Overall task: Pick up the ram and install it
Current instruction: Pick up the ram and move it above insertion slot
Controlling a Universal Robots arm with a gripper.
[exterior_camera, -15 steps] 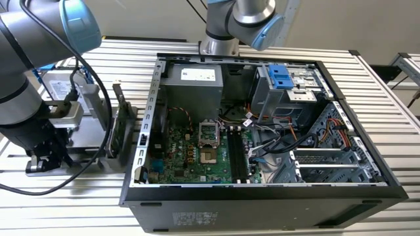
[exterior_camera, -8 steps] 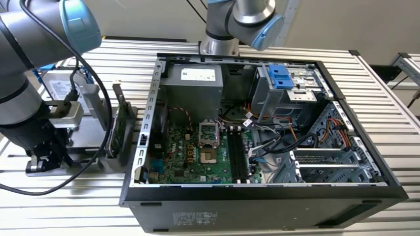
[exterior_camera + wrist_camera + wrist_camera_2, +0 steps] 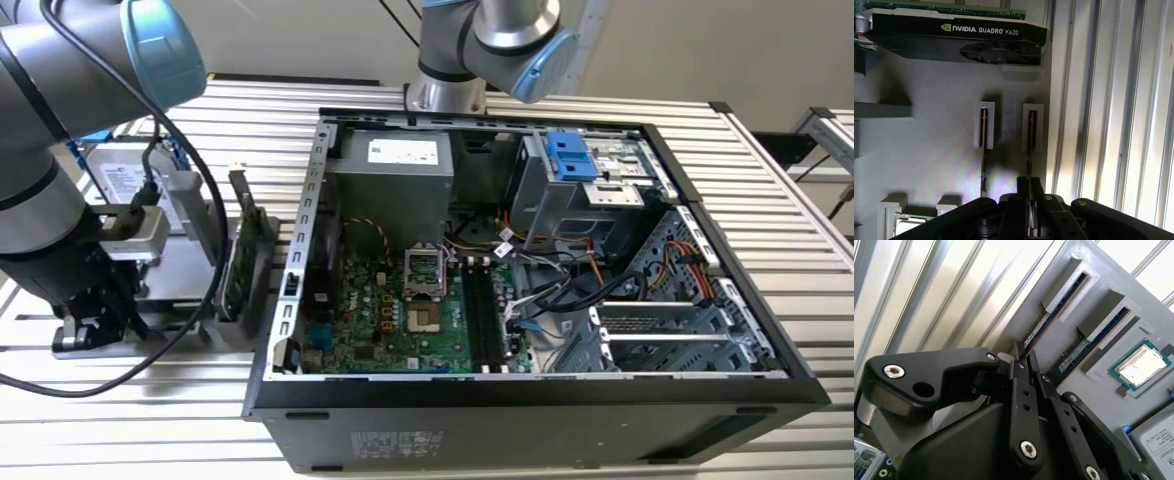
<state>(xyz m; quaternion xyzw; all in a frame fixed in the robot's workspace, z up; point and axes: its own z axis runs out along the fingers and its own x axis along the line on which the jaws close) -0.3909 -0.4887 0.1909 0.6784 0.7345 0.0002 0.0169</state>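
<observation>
Two ram sticks stand on edge in a grey holder (image 3: 929, 150). In both wrist views my gripper (image 3: 1029, 186) (image 3: 1026, 357) has its fingers pressed together on the end of one ram (image 3: 1030, 132) (image 3: 1054, 320), which still sits in its slot. The other ram (image 3: 984, 145) (image 3: 1089, 342) stands free beside it. In the exterior view the gripper (image 3: 91, 322) is low over the holder, at that view's left of the open computer case (image 3: 300, 300). The motherboard's black slots (image 3: 487, 320) lie inside the case.
A graphics card (image 3: 954, 35) (image 3: 240, 250) stands on the same holder beyond the sticks. A processor chip (image 3: 1141, 365) and a silver drive (image 3: 1159, 440) lie beside them. Cables (image 3: 574, 285) and a blue drive bracket (image 3: 570, 155) crowd the case's far side.
</observation>
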